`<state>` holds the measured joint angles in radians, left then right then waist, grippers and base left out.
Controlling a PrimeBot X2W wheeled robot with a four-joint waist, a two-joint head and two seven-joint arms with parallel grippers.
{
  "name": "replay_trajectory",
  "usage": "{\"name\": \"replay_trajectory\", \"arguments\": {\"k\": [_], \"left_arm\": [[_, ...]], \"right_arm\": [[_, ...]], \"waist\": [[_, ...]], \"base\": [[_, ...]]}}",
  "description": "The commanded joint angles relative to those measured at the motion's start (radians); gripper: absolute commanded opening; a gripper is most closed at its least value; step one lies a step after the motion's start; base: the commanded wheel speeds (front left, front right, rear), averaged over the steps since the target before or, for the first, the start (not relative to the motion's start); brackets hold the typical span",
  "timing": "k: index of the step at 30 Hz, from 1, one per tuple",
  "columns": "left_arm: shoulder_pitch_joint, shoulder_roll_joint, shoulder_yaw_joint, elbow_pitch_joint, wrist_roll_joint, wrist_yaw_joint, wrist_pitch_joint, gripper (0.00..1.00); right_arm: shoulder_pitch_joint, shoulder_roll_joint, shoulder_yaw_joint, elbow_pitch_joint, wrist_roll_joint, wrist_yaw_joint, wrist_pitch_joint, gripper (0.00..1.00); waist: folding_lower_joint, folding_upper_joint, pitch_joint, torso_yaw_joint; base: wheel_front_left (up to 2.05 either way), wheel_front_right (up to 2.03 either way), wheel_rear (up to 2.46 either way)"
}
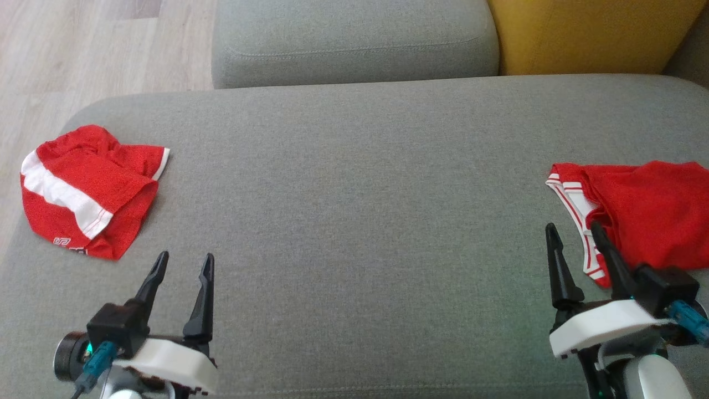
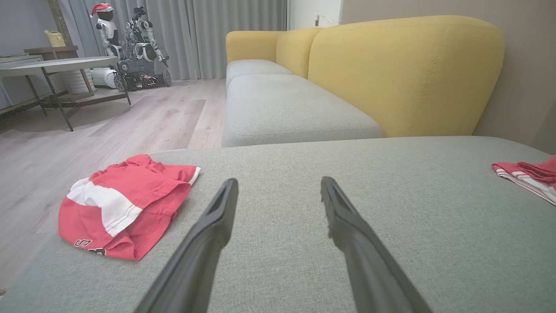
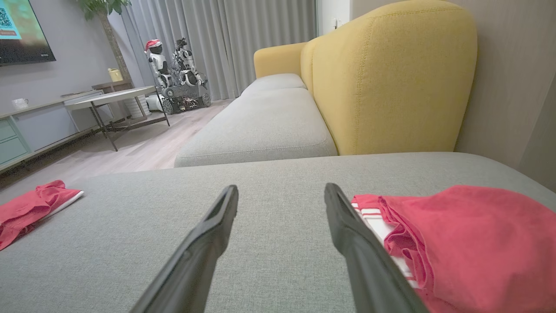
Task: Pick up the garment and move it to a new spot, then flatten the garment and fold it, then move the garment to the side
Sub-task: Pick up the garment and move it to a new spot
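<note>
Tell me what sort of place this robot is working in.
Most likely a home living room, or a showroom set up like one: a grey sofa with yellow backrests, a wall screen above a low cabinet, a table on wood flooring, and full-length curtains.

1. A grey sofa seat lay before me, its yellow backrest behind.
2. Pale wood floor ran to my left.
3. Grey curtains hung at the far end, near a dark-legged table.
</note>
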<state>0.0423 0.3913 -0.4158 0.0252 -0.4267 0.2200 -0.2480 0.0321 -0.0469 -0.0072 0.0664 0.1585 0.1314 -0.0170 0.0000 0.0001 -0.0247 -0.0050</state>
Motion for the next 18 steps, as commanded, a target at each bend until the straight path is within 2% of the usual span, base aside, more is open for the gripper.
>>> {"name": "replay_trajectory", "arguments": {"k": [1, 13, 18], "left_arm": [[-0.039, 0.026, 0.045, -0.031, -0.009, 0.008, -0.011, 1.00], [-0.047, 0.026, 0.039, -0.027, -0.016, 0.008, -0.007, 1.00], [-0.066, 0.022, 0.035, -0.027, -0.015, 0.010, -0.005, 1.00]], "right_arm": [[-0.031, -0.003, 0.020, -0.039, -0.001, -0.001, 0.001, 1.00], [-0.030, -0.003, 0.007, -0.035, 0.000, -0.001, 0.008, 1.00], [-0.018, -0.003, -0.008, -0.048, -0.006, -0.001, 0.009, 1.00]], "waist": [[0.0000, -0.0001, 0.000, -0.002], [0.0000, -0.0001, -0.003, 0.003], [0.0000, -0.0001, -0.003, 0.059]], "base": [[0.00, 0.00, 0.00], [0.00, 0.00, 0.00], [0.00, 0.00, 0.00]]}}
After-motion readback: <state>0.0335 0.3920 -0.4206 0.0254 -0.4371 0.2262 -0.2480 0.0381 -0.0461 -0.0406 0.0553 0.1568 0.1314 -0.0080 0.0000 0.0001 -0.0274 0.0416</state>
